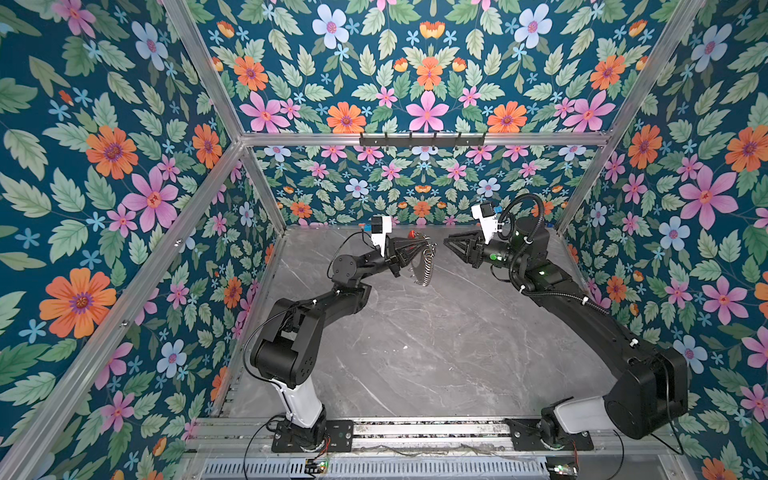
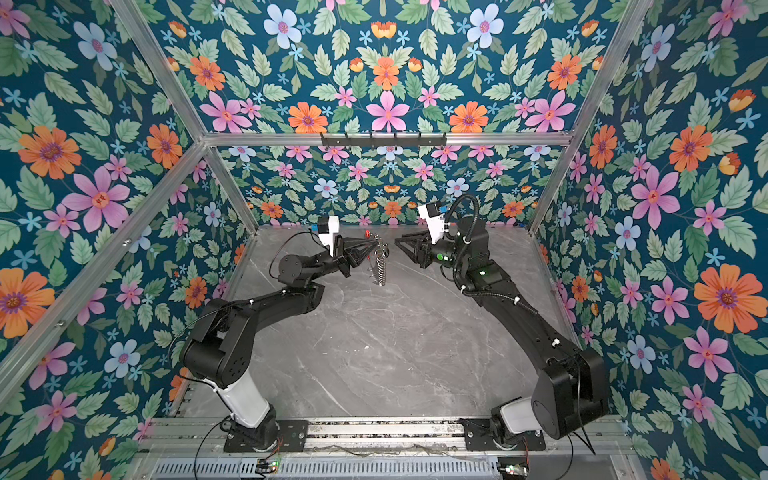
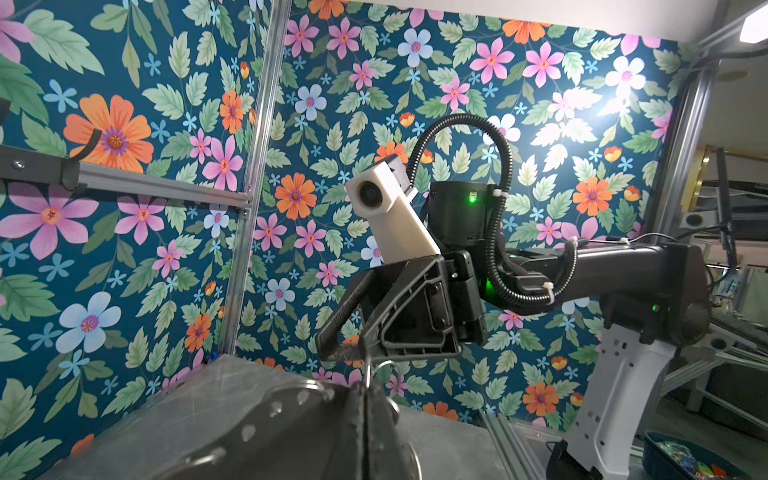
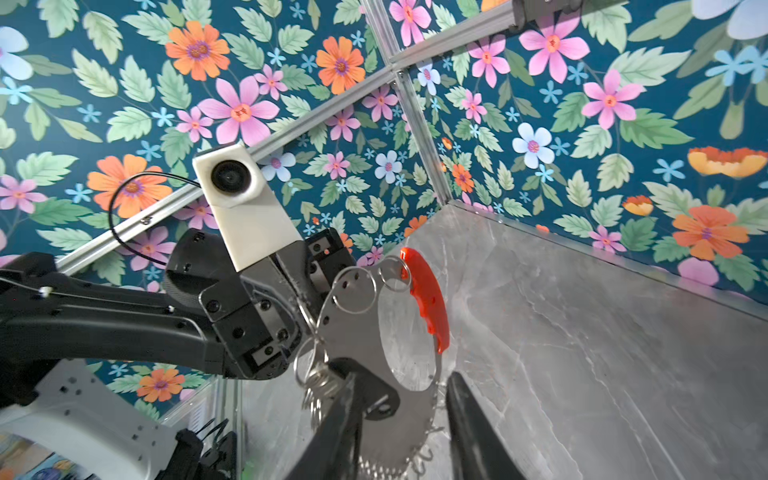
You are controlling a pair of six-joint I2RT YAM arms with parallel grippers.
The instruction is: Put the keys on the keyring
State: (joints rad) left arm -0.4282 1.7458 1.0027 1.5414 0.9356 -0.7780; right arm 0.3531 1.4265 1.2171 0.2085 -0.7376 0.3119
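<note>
The keyring [image 4: 353, 332] is a flat silver hoop fringed with small steel loops, with a red bar [image 4: 428, 299] along one arc. It hangs edge-on in the air at the back in both top views [image 1: 428, 266] [image 2: 380, 266]. My left gripper [image 1: 415, 246] [image 3: 365, 399] is shut on its rim. My right gripper [image 4: 401, 378] [image 1: 446, 242] faces it from the right, open, with the hoop's lower edge just beyond its fingertips. The black key fob [image 4: 370, 395] lies against the hoop beside one right finger [image 4: 332, 436]. Whether the fob hangs from a loop cannot be told.
The grey marble table [image 1: 415, 353] lies below both arms. A black rack of hooks [image 1: 422, 139] is fixed to the back rail. Aluminium posts and flowered walls close in three sides. A blue bin [image 3: 685, 457] stands outside the frame.
</note>
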